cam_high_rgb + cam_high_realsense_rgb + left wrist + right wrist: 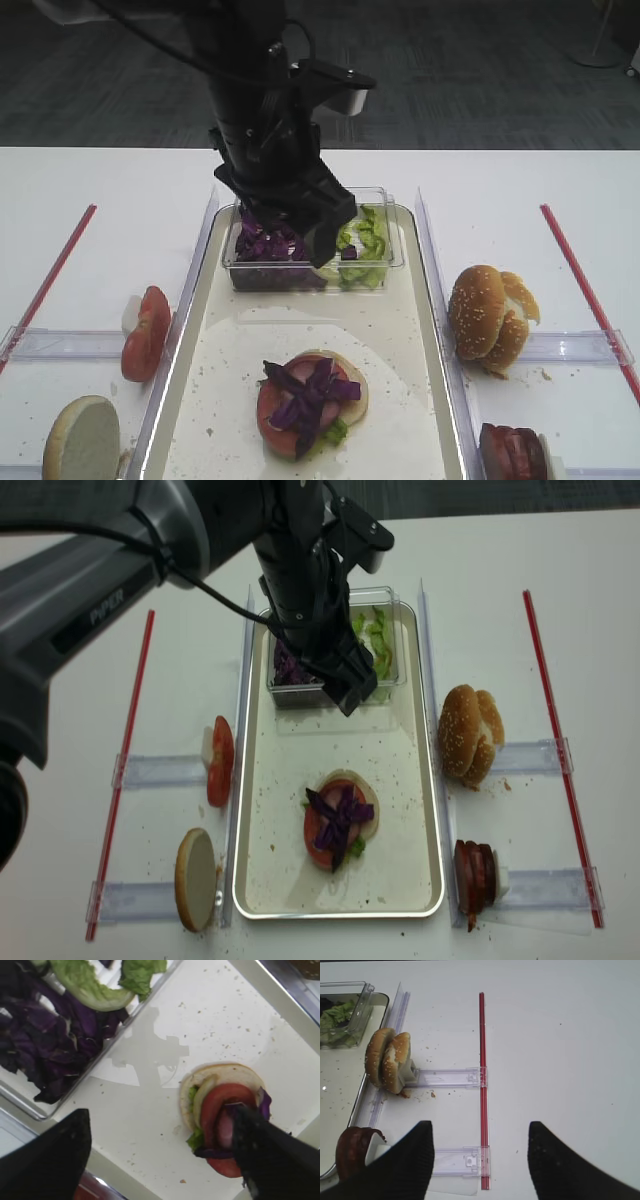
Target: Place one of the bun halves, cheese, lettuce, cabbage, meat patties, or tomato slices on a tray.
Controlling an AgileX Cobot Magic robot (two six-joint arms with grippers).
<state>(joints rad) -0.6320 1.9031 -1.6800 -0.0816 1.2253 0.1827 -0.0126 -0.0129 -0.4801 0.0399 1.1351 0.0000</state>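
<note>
My left gripper [159, 1127] hangs open and empty over the tray [432, 300], just in front of a clear tub holding purple cabbage [268, 245] and green lettuce [366, 240]. On the tray floor lies a stack [340, 820]: a flat bun half with lettuce, a tomato slice [222, 1105] and cabbage shreds on top. Sesame bun halves [387, 1060] stand on edge right of the tray, with meat patties [475, 875] nearer the front. More tomato slices [147, 335] and a pale bun half [82, 438] stand to the left. My right gripper [480, 1132] is open above bare table.
Red strips [575, 270] run along both outer sides of the table. Clear plastic holders [447, 1077] carry the upright food beside the tray. The left arm [300, 570] reaches in from the far left over the tub [395, 675].
</note>
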